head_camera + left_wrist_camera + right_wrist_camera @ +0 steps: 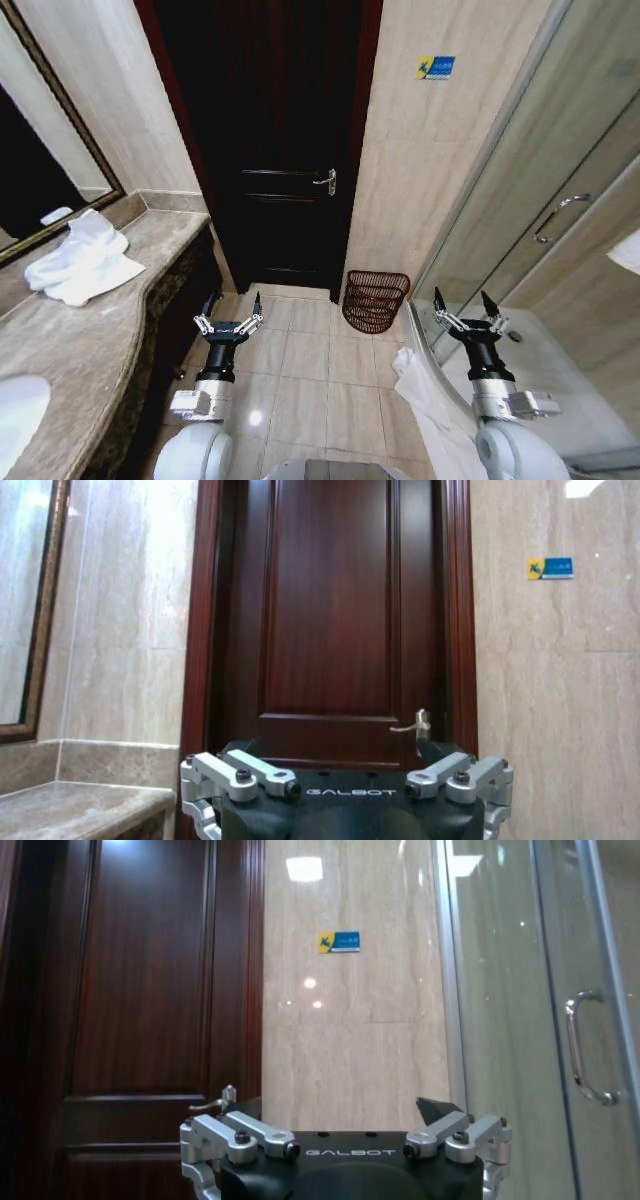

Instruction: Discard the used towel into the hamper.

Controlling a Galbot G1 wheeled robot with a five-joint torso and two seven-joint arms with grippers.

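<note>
A crumpled white towel (85, 262) lies on the marble counter (90, 350) at the left, under the mirror. The hamper (375, 300), a dark reddish-brown open-weave basket, stands on the floor against the wall, just right of the door. My left gripper (230, 312) is held about level over the floor beside the counter's edge, open and holding nothing. Over by the shower glass my right gripper (465, 308) is also about level, open, with nothing between its fingers. Both are well short of the towel and the hamper.
A dark wooden door (270, 150) with a lever handle (325, 181) is straight ahead. A glass shower door (540, 220) runs along the right, and a white cloth (420, 385) hangs on its low edge. A sink basin (18, 410) sits at the counter's near end. Tiled floor (310, 370) lies between the arms.
</note>
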